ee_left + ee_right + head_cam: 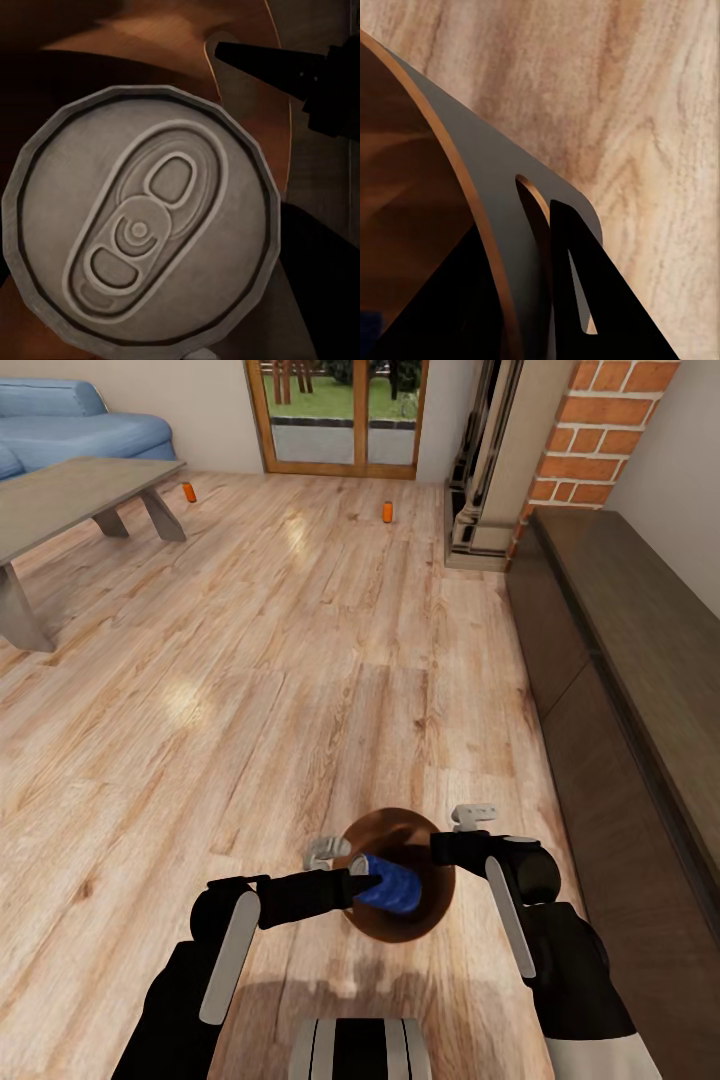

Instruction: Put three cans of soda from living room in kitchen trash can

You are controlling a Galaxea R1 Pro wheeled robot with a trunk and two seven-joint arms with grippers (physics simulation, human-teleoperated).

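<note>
Two orange cans of soda stand far off on the wood floor, one (pixel 189 492) by the coffee table and one (pixel 387 511) before the glass doors. My left gripper (pixel 362 872) is shut on a third can (pixel 395 886), blue-sided here, lying sideways over the mouth of the brown tash can (pixel 385 830). In the left wrist view its silver top (pixel 139 225) sits very close, with the bin's brown inside (pixel 172 45) behind. My right gripper (pixel 442 850) is shut on the bin's rim; a dark finger (pixel 585 300) stands against the rim wall (pixel 487 172) by its handle slot.
A low grey-brown coffee table (pixel 60 500) and a blue sofa (pixel 80 425) stand at the back left. A long dark cabinet (pixel 640 660) runs along the right wall, with the brick fireplace (pixel 600 430) beyond it. Wood-framed glass doors (pixel 340 410) are straight ahead.
</note>
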